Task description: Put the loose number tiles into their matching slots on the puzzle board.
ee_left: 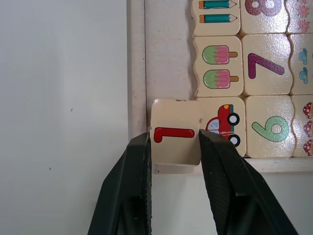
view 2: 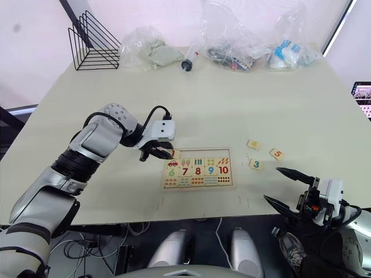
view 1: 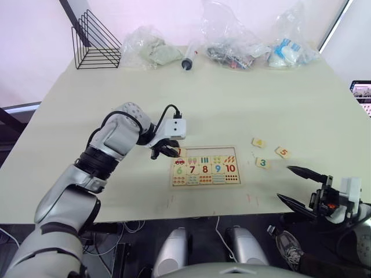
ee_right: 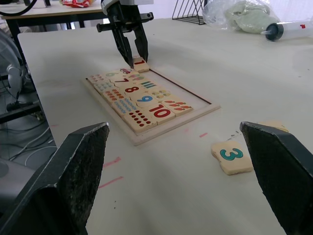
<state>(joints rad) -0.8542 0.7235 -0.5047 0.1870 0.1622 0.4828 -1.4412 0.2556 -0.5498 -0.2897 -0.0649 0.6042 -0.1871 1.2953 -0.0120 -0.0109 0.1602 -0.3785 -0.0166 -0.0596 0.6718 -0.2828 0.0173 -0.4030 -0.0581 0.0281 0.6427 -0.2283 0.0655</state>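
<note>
Tile 1 at the board's corner — not yet seated

The left gripper [ee_left: 173, 147] pinches the 1 tile [ee_left: 175, 136], tilted over the rim of the puzzle board [view 1: 234, 184] at its 10 o'clock corner; letting go now risks it perching. The right gripper [ee_right: 181, 181] hangs spread and empty — tiles 3 [view 1: 262, 163], 5 [view 1: 282, 152] and another lie loose at the board's 2 o'clock.

cream table [view 1: 232, 110], puzzle board [view 1: 206, 182], loose tiles [view 1: 262, 163], wire rack [view 1: 93, 43]

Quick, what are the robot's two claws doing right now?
Left gripper: shut on the pale wooden square tile with a red 1, at the puzzle board's corner.
Right gripper: open, holding nothing.
</note>
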